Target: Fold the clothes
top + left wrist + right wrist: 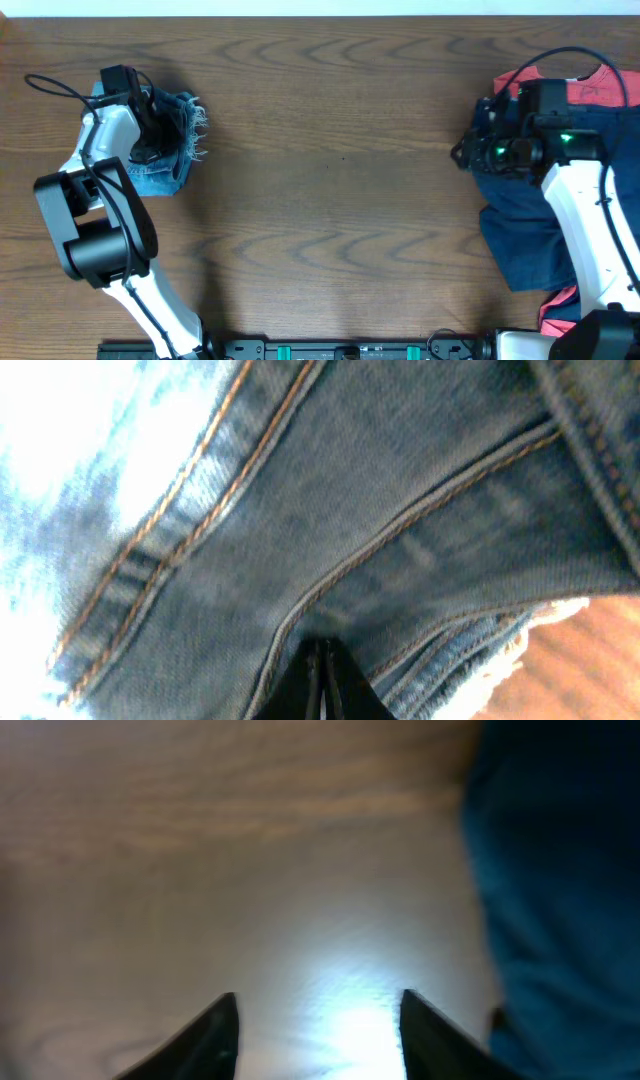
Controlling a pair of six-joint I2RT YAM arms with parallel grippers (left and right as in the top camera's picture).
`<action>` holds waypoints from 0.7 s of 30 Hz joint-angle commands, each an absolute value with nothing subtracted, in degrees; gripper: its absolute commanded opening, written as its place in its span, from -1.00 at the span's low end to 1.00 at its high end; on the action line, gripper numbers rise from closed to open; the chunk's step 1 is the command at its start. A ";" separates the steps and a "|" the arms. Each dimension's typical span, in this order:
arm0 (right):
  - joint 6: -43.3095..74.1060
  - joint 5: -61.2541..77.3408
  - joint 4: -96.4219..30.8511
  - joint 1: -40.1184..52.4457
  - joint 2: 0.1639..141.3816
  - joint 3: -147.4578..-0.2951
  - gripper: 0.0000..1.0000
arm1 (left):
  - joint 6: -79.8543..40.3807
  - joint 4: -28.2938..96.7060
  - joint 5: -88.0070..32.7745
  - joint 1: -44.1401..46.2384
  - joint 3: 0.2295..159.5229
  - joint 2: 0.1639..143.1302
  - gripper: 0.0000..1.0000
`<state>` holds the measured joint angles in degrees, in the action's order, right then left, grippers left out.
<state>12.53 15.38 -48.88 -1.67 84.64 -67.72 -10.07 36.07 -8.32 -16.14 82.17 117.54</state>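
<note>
Left gripper (150, 125) clenched over the denim shorts (170, 178), right gripper (318, 1005) released beside the navy garment (520, 235)

My left gripper sits on top of the light-blue denim shorts at the far left of the wooden table (330, 180) — its jaws are pressed tight together, tips against the cloth near an orange-stitched seam, and I cannot tell whether any fabric is caught between them; the frayed hem faces the table's middle. My right gripper is over bare wood with its jaws apart and nothing between them, just beside the left edge of the dark navy garment, which lies crumpled at the right side — a coral-red T-shirt (535, 78) shows from under it at its far and near edges
</note>
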 commanded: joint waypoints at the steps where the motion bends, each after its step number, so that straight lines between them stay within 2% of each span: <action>1: 15.86 10.68 -46.94 -6.17 84.12 -69.67 0.06 | -8.40 38.61 -12.36 -17.02 80.93 112.42 -0.85; 4: 15.86 10.48 -44.58 -11.42 84.58 -69.67 0.07 | -8.40 40.12 -17.74 -16.82 80.93 105.78 -0.69; 6: 15.77 10.52 -42.52 -14.85 85.62 -69.65 0.12 | -8.43 41.34 -20.58 -16.40 80.93 101.21 -0.66; 10: 10.94 15.53 -37.43 -18.26 89.80 -69.65 0.49 | -8.43 43.79 -23.94 -14.26 80.93 93.21 -0.40; 12: 7.49 19.40 -35.05 -17.93 92.64 -69.65 0.53 | -8.43 44.93 -24.03 -12.43 80.93 90.13 -0.28; 14: 6.76 20.40 -32.77 -16.88 95.39 -69.65 0.51 | -8.40 46.02 -24.01 -10.28 80.93 87.83 -0.19; 17: 7.03 20.32 -28.10 -14.70 100.07 -69.65 0.29 | -8.40 47.83 -24.01 -6.55 80.93 86.17 -0.17; 21: 11.64 15.31 -20.99 -11.09 106.65 -69.65 0.18 | -7.88 49.39 -23.97 -1.78 80.90 86.41 -0.17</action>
